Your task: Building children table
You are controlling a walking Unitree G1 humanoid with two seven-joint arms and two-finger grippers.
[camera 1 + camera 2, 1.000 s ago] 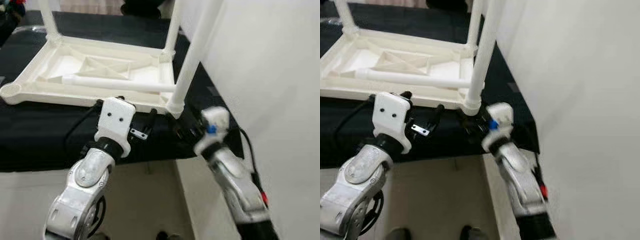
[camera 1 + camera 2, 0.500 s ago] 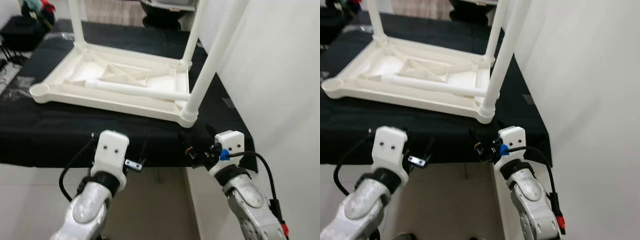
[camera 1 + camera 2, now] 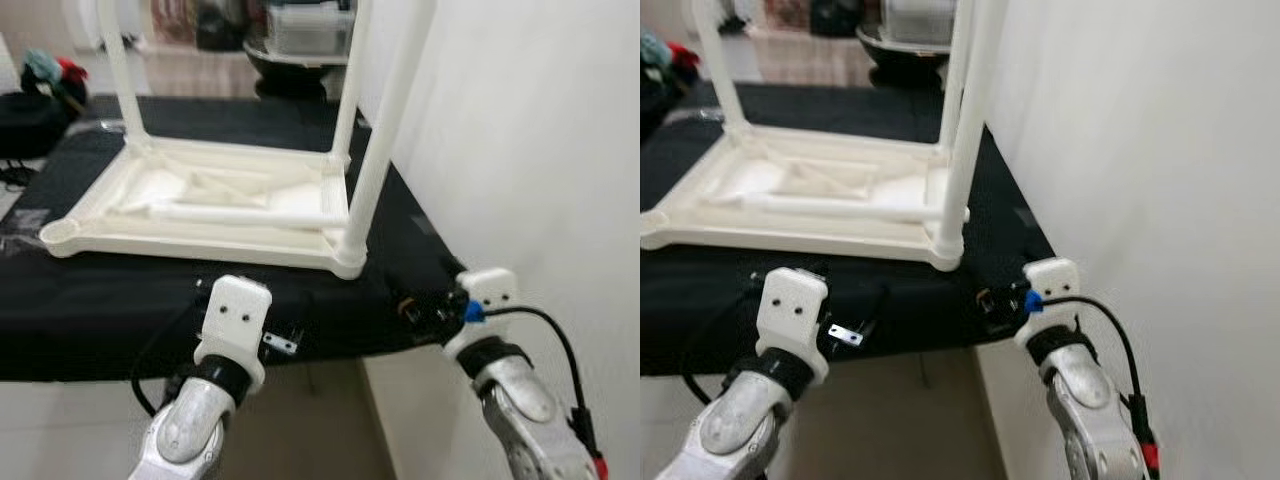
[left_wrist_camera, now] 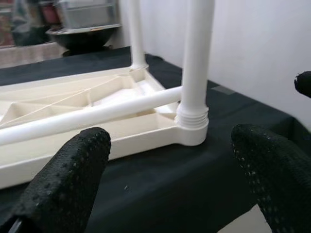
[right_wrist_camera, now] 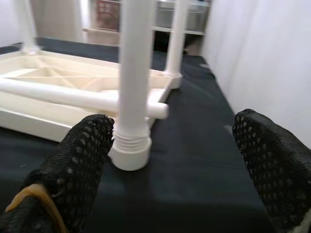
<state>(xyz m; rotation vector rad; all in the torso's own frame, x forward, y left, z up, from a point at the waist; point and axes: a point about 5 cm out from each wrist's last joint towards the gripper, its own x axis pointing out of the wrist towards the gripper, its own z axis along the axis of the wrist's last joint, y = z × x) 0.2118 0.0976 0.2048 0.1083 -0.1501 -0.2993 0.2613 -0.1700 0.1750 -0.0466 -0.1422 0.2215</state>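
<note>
White children's table (image 3: 200, 205) lies upside down on black-covered surface (image 3: 90, 300), three legs up, loose leg (image 3: 240, 215) lying inside its frame. Near-right corner leg (image 3: 375, 150) sits close to the surface's near edge and the right wall (image 3: 540, 150). Left gripper (image 4: 165, 170) and right gripper (image 5: 170, 160) both spread open, empty, just off the near edge

A white wall (image 3: 520, 150) bounds the right side, a black-covered bench (image 3: 100, 310) abuts it, pale floor (image 3: 910, 420) shows below, and blurred shelving with a dark basin (image 3: 295, 75) and a black bag (image 3: 30, 115) stands beyond.
</note>
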